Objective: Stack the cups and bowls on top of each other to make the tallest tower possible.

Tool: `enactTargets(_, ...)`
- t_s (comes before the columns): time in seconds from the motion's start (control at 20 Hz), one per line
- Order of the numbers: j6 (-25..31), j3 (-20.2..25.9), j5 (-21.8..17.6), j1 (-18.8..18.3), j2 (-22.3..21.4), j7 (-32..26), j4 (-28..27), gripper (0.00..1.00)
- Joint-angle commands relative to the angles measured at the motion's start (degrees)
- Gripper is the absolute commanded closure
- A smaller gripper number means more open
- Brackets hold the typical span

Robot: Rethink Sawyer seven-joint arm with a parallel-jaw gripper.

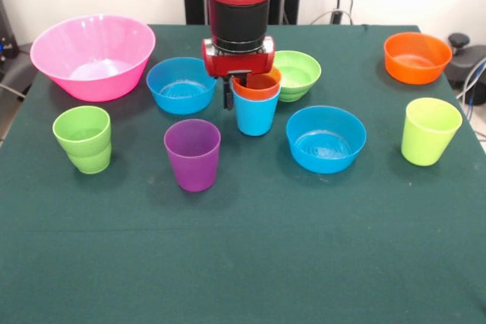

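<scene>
tool looks clamped on the rim of the orange cup nested in the light blue cup; lifting might drag both and tip them.

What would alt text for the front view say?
A red robot arm's hand sits at an orange cup nested in a light blue cup on a green table. Around them stand a purple cup and assorted bowls.

cup nested in cup | bowls left, right of it
</scene>
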Motion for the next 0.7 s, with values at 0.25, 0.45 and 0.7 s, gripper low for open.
enactTargets(0.25, 13.38, 3.26, -2.34, -1.93, -1.42, -4.09, -1.55, 1.0)
enactTargets(0.45, 15.98, 4.09, -2.24, -2.58, -1.45, -4.6, -3.1, 1.0)
enactTargets(0.7, 19.04, 4.74, -2.24, -3.1, -0.97, -5.19, -6.04, 1.0)
